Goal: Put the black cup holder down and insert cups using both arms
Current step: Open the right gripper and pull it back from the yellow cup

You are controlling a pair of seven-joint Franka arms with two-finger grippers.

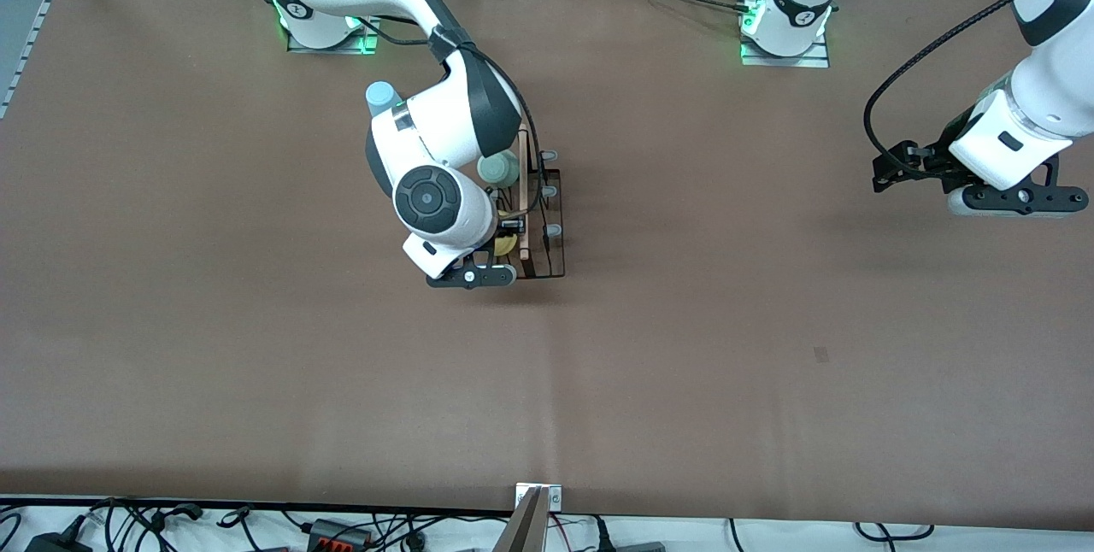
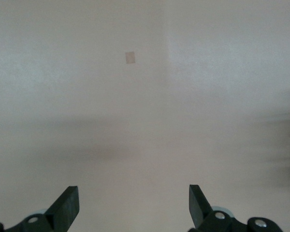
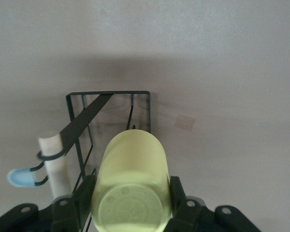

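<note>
The black cup holder (image 1: 538, 214) stands upright on the table (image 1: 256, 364), roughly midway between the two arm bases and nearer to the front camera than both; placement of the holder appears done. The mint green cup (image 1: 498, 168) sits at the holder's end farthest from the front camera, apparently already on a peg, though the arm hides the peg itself.

The right gripper (image 3: 130, 205) is over the holder's end nearest the front camera, its jaws clamped on the yellow cup (image 3: 131, 186). In the right wrist view the cup is carried inverted, base toward the camera, with the holder's wire base (image 3: 108, 108) below it and the wooden rod (image 3: 55, 162) with a blue-tipped peg (image 3: 20, 178) beside it. This cup is judged to be mid-insertion and not yet released.

The light blue cup (image 1: 381, 96) stands on the table, farther from the front camera than the holder and toward the right arm's end; it remains to be inserted.

The left gripper (image 2: 134, 205) waits well apart from the holder, toward the left arm's end of the table, jaws apart and holding nothing, over bare surface.

Obstructions: the right arm's wrist covers much of the holder in the front view, and the mint green cup stands close to the peg row in use. A small pale patch (image 1: 821, 354) marks the table between the holder and the left gripper, nearer to the front camera.
</note>
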